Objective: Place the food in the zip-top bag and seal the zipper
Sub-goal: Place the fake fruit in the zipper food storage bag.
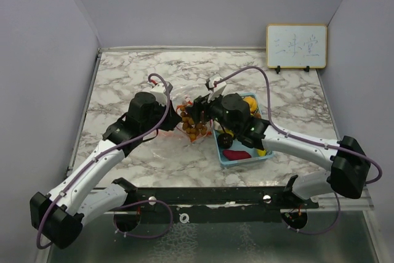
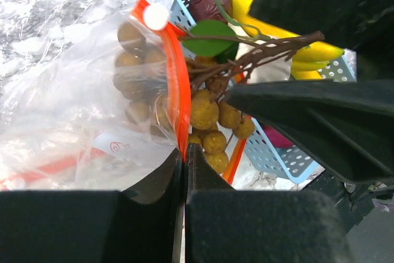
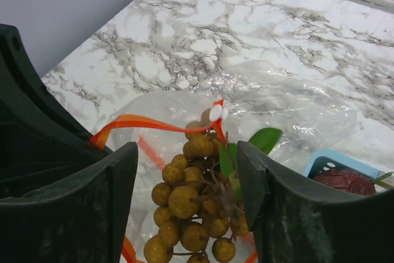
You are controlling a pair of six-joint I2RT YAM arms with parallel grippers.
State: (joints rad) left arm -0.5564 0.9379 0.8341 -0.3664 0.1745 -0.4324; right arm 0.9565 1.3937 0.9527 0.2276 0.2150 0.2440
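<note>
now loading: my left fingers (image 2: 141, 226) pinched shut on orange rim of bag (image 2: 74, 90); my right fingers (image 3: 74, 214) stood apart, gripping nothing, astride berry cluster (image 3: 184, 214) partway inside mouth. next move called for nudging cluster deeper, then fetching from basket (image 2: 280, 155).

The tabletop (image 1: 135, 66) is white marble with grey veins. A light-blue plastic basket (image 1: 245, 161) with a slotted wall stands on it, right of the middle. In the far right corner a small whiteboard (image 1: 296, 45) in a pale wooden frame stands upright on two dark feet, near the back wall (image 1: 203, 4); it has faint blue writing that is too pale to read. Plain lavender-grey walls close the tabletop at the back and on both sides. A black rail (image 1: 215, 194) runs along the near edge, and below it lies a grey metal surface (image 1: 246, 241).
</note>
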